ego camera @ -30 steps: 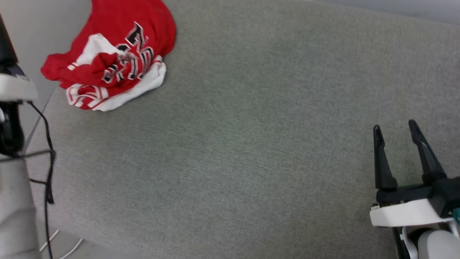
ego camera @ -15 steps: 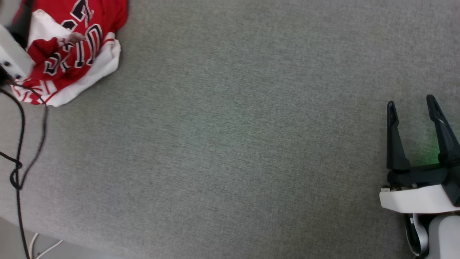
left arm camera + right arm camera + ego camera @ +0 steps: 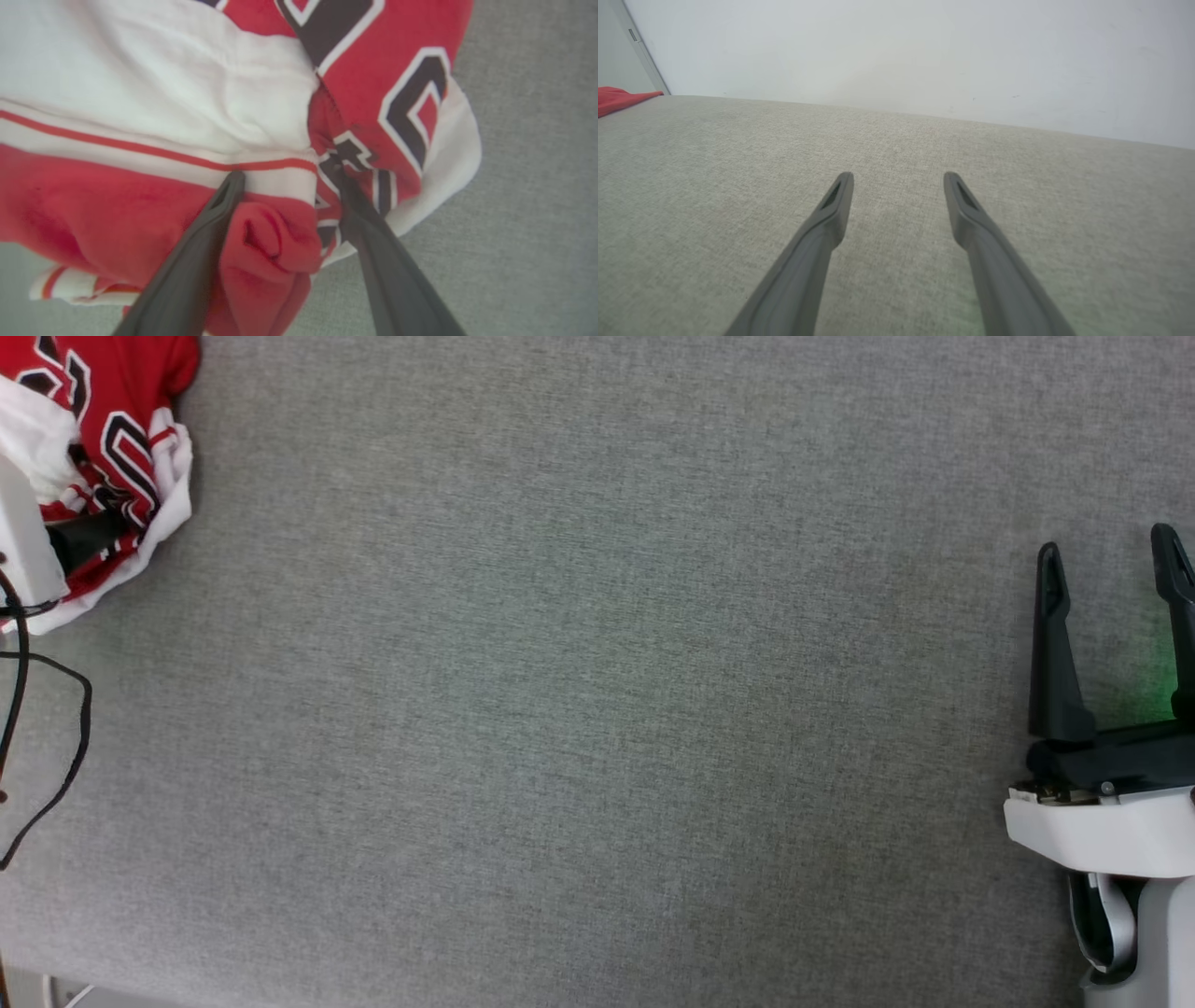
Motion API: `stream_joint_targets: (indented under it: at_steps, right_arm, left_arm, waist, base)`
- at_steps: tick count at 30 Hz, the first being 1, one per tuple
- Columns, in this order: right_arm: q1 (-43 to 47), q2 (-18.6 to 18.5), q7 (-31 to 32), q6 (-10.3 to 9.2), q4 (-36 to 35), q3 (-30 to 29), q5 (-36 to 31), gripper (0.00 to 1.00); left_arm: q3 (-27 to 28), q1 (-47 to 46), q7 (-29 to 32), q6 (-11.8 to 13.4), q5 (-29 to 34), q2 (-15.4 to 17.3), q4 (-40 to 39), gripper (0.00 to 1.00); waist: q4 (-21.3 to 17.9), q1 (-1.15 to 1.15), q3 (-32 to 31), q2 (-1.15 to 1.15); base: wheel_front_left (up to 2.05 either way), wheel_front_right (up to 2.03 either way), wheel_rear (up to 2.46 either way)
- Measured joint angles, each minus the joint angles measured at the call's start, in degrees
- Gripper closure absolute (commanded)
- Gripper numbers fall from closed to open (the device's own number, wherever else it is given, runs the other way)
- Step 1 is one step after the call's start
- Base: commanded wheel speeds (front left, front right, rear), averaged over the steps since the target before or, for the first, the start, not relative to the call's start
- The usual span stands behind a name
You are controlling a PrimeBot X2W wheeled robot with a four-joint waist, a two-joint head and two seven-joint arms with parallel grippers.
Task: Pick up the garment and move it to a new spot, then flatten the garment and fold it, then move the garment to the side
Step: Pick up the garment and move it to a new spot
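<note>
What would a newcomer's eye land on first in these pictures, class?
The crumpled red-and-white garment with black lettering, at the upper left of the head view on a plain grey surface. In the left wrist view, the open left claw straddles a bunched red fold of it. The right claw hangs open at the right edge, far from it.

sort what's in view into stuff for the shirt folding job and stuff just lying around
For the job:
red jersey T-shirt, crumpled
left gripper, open astride a red fold
right gripper, open over the grey fabric surface

Lying about:
black cable at the surface's left edge
white wall
</note>
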Motion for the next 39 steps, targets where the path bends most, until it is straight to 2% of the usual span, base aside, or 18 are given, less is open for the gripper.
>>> stream_joint_targets:
  at_steps: [5,6,7,8,13,19,23,30,35,39]
  right_arm:
    - [-0.14,0.13,-0.18,0.01,-0.18,0.02,0.01,0.0]
    - [-0.17,0.15,-0.18,0.01,-0.16,0.02,0.01,0.0]
    - [-0.18,0.16,-0.18,0.01,-0.13,-0.03,0.01,0.0]
    - [-0.18,0.2,-0.18,0.02,-0.07,-0.13,0.0,0.0]
    - [-0.14,0.22,-0.18,0.0,0.88,-0.4,0.05,0.0]
    - [0.24,0.46,0.09,-0.01,2.52,0.07,0.84,0.0]
    - [0.93,0.77,0.1,-0.01,3.47,0.45,1.69,0.0]
    - [2.64,1.01,0.1,-0.01,4.85,0.59,4.93,0.0]
    - [3.59,1.01,0.11,-0.01,5.39,0.59,6.99,0.0]
    - [3.72,1.02,0.1,-0.01,5.68,0.53,8.62,0.0]
  left_arm:
    - [-1.1,-1.09,0.22,0.0,-1.09,-0.51,3.01,0.0]
    - [-1.46,-1.3,0.22,0.0,-1.1,-0.47,3.24,0.34]
    - [-1.82,-1.47,0.1,0.0,-1.21,-0.47,3.41,0.95]
    - [-2.11,-1.55,0.03,0.0,-1.52,-0.51,3.55,1.0]
    - [-3.74,-2.13,-2.02,0.08,-2.41,-0.55,3.6,1.0]
    - [-5.66,-3.97,-5.94,0.05,-2.0,1.3,0.88,1.0]
    - [-7.22,-6.5,-7.36,0.01,-1.37,3.9,-2.88,1.0]
    - [-10.66,-11.46,-8.26,0.01,-0.26,6.55,-12.2,1.0]
    - [-14.04,-15.78,-6.54,0.01,0.9,6.27,-18.48,1.0]
    - [-17.01,-18.8,-4.92,0.0,1.43,4.32,-22.88,1.0]
  waist:
    - [-1.16,-0.02,1.03,0.0]
    - [-1.29,-0.02,1.08,0.0]
    - [-1.33,-0.02,1.06,0.0]
    - [-1.32,-0.02,0.98,0.0]
    - [-0.82,-0.01,-0.57,0.0]
    - [-0.38,0.0,-4.4,0.0]
    - [-0.38,0.0,-7.66,0.0]
    - [-1.68,0.0,-13.48,0.0]
    - [-4.33,0.0,-16.33,0.0]
    - [-7.26,0.0,-17.88,0.0]
  base:
    - [0.0,0.0,0.0]
    - [0.0,0.0,0.0]
    - [0.0,0.0,0.0]
    - [0.0,0.0,0.0]
    - [0.0,0.0,0.0]
    - [0.0,0.0,0.0]
    - [0.0,0.0,0.0]
    - [0.0,0.0,0.0]
    - [0.0,0.0,0.0]
    - [0.0,0.0,0.0]
